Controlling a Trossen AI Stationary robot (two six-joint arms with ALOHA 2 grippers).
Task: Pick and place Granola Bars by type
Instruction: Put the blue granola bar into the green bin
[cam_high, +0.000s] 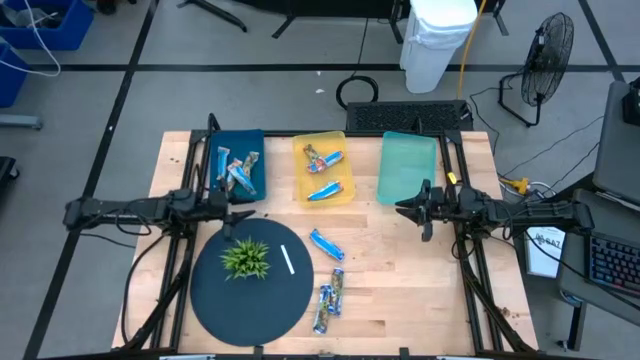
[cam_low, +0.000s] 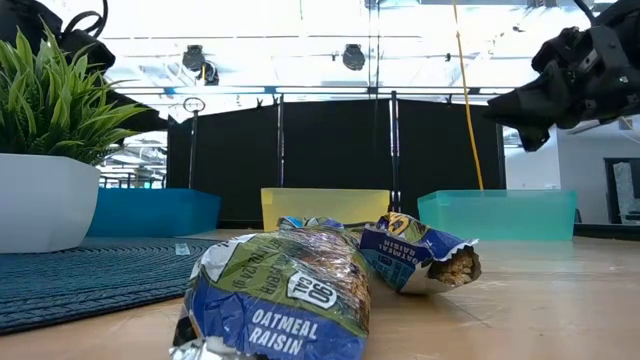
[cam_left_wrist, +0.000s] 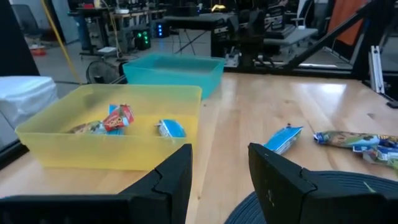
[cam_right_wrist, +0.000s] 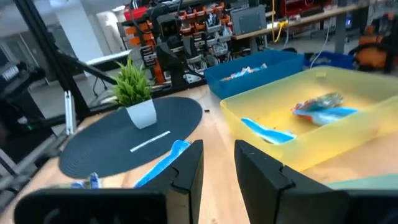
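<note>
Granola Bars (cam_low: 275, 300) bottom centre, wrapper reading "OATMEAL RAISIN".
Left gripper (cam_left_wrist: 219, 167) and right gripper (cam_right_wrist: 219, 163) parted, grasping nothing.

Robotics lab: equipment racks (cam_right_wrist: 205, 28), floor fan (cam_high: 548, 50), taped floor, cables.

- A light wooden plank table (cam_high: 400, 270) carries everything.
- Along its far edge sit three plastic bins: dark blue (cam_high: 236, 141), yellow (cam_high: 322, 140), teal (cam_high: 407, 166).
- A round dark woven mat (cam_high: 250, 295) lies near the front.
- Loose shiny-wrapped granola bars (cam_high: 328, 297) lie on bare wood beside the mat.
</note>
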